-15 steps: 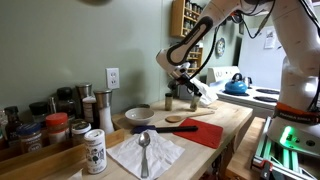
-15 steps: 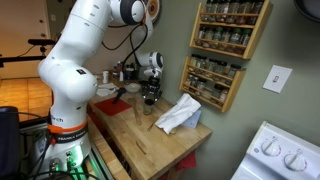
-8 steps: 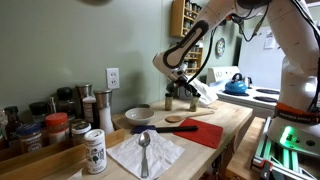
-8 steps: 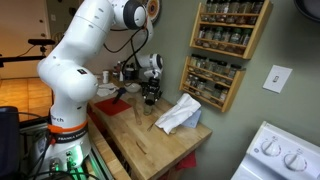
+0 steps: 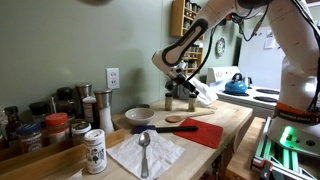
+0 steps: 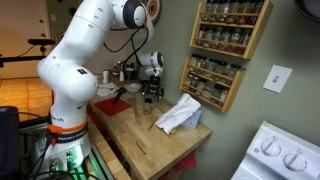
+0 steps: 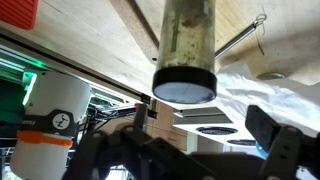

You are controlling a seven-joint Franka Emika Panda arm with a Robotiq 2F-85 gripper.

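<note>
A: Front of worktop (image 5: 235, 122) first. What's there?
B: Napkin (image 5: 120, 156) w/ spoon (image 5: 145, 150) on it, shaker (image 5: 95, 152) just beside.
A: Further back?
B: Red cloth (image 5: 207, 132), bowl (image 5: 138, 115), then jar (image 7: 186, 40). Stands upright on the wood, approx. mid-worktop, crumpled white paper (image 6: 178, 115) just beside. Kettle (image 5: 236, 85) well behind all that.
A: Pincer (image 7: 200, 125)?
B: Right above jar. Fingers (image 7: 110, 152) spread wide, dark cap (image 7: 185, 86) centred ahead of the gap. Holds nothing, no touch visible in wrist view.
A: Tips for handling that jar, then?
B: Probably: stay centred over cap and travel straight along jar's axis, no sideways drift. Tall, narrow, so likely tippy. Leave equal clearance to the glass on both sides. Mind the paper, too: a snagged finger could drag it into jar. Go slow near cap.
</note>
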